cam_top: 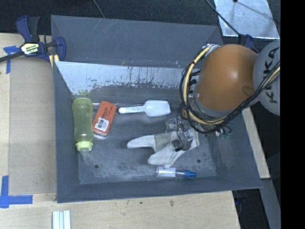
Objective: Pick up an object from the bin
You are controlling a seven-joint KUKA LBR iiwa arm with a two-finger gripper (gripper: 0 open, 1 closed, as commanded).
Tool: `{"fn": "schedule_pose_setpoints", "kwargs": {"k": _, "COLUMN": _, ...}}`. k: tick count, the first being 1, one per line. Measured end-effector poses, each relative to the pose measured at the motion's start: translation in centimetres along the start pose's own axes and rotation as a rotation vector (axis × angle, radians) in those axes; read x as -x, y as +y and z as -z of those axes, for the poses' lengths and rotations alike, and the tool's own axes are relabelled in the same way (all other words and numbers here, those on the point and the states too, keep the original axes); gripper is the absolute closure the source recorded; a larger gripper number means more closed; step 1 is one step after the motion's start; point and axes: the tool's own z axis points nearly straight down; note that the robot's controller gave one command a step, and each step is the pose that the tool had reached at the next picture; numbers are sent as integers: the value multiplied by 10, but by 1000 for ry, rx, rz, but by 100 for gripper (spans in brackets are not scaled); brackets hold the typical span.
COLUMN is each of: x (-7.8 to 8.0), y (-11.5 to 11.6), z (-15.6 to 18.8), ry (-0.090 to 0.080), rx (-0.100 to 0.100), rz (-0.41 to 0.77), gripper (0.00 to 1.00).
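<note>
Low over a white and grey glove at mid-right of the bin [66, 175], orange-capped arm [224, 80], grasp unclear.

Arm [268, 75] from right, hand [182, 139] pointing down

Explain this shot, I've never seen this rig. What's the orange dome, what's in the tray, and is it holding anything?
There is one camera, looking down into a grey metal bin from above. The orange dome is a cover on the wrist of a robot arm that reaches in from the right. Under it hangs the gripper, low over a white and grey glove in the bin's right middle. Whether the gripper holds it can't be told from this picture. Also in the bin are a yellow-green bottle at the left, an orange packet beside it, a white scoop and a clear tube with a blue cap near the front.
</note>
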Motion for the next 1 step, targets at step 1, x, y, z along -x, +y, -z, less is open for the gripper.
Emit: {"fn": "schedule_pose_setpoints", "kwargs": {"k": 1, "x": 9, "y": -1, "z": 49, "ry": 4, "rx": 1, "rz": 21, "gripper": 100}}
